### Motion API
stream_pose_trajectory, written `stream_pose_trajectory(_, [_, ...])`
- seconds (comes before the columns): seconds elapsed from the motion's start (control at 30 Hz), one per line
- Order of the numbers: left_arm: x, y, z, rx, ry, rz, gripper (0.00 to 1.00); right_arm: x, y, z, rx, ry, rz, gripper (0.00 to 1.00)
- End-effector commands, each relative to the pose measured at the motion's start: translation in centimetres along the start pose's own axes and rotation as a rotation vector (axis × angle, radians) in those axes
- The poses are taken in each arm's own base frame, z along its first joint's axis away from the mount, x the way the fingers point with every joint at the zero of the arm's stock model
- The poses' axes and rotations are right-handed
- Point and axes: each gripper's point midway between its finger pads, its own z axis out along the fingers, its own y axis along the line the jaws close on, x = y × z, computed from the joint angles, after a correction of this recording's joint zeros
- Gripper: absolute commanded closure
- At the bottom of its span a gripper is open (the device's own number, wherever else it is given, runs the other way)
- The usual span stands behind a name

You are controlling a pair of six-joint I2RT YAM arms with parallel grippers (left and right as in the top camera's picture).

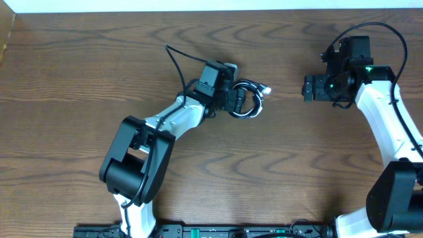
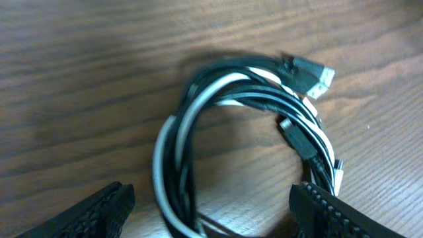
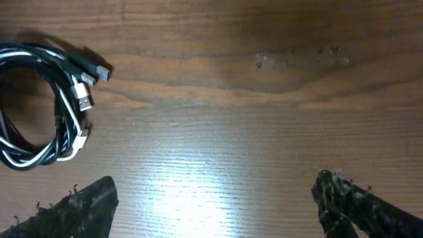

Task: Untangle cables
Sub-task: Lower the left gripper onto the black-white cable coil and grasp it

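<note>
Left arm: white shell links; bulky black joint housings farthest back from tool. Thin black wire sticks out just behind wrist block. Left gripper: black fingers, inner faces finely ribbed.

Right arm: same white links, black joints. Black boxy wrist module directly behind right gripper, green lights on it. Black looped wire arcs over module. Right fingers black, edges rough, frayed-looking.

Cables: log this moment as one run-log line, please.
cables: one coil, flat on table | left gripper: open, straddling coil | right gripper: open, empty, beside coil | untangling: not yet done
</note>
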Motion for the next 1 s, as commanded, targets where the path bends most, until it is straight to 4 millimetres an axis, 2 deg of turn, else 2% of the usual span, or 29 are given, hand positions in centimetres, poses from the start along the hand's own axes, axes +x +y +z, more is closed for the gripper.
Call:
stream_pose_trajectory(0.0, [-0.3,-0.3,0.5,-0.014,-0.008,0.005,0.21,-0.4,-0.1,-0.4,0.007,-0.008,-0.003,0.15])
stream_pose_trajectory(0.1, [0.1,0.4,0.7,-0.075,-0.001,-0.022,0.24,-0.2,-0.2,-0.4,0.008,-0.001,-0.003,0.16])
stream_pose_trajectory(0.3, [0.3,0.3,0.8,-0.132,-0.009,0.001,0.3,-0.1,-0.2,-0.4,0.008,0.003,-0.002,0.16])
stream_pose_trajectory(0.53, [0.4,0.4,0.8,-0.147,-0.007,0.006,0.33,0.1,-0.2,-0.4,0.008,0.01,-0.001,0.16])
stream_pose_trajectory(0.7, [1.1,1.7,1.0,-0.216,0.013,0.004,0.34,0.2,-0.2,-0.4,0.008,0.014,-0.001,0.17])
stream_pose_trajectory(0.83, [1.5,1.8,1.2,-0.22,0.027,0.003,0.36,0.3,-0.2,-0.4,0.009,0.018,0.0,0.17])
stream_pose_trajectory(0.87, [1.5,1.8,1.2,-0.22,0.027,0.004,0.41,0.3,-0.2,-0.4,0.009,0.017,0.0,0.17])
stream_pose_trajectory(0.97, [1.5,1.7,1.2,-0.218,0.027,0.005,0.7,0.2,-0.2,-0.4,0.008,0.016,0.0,0.25])
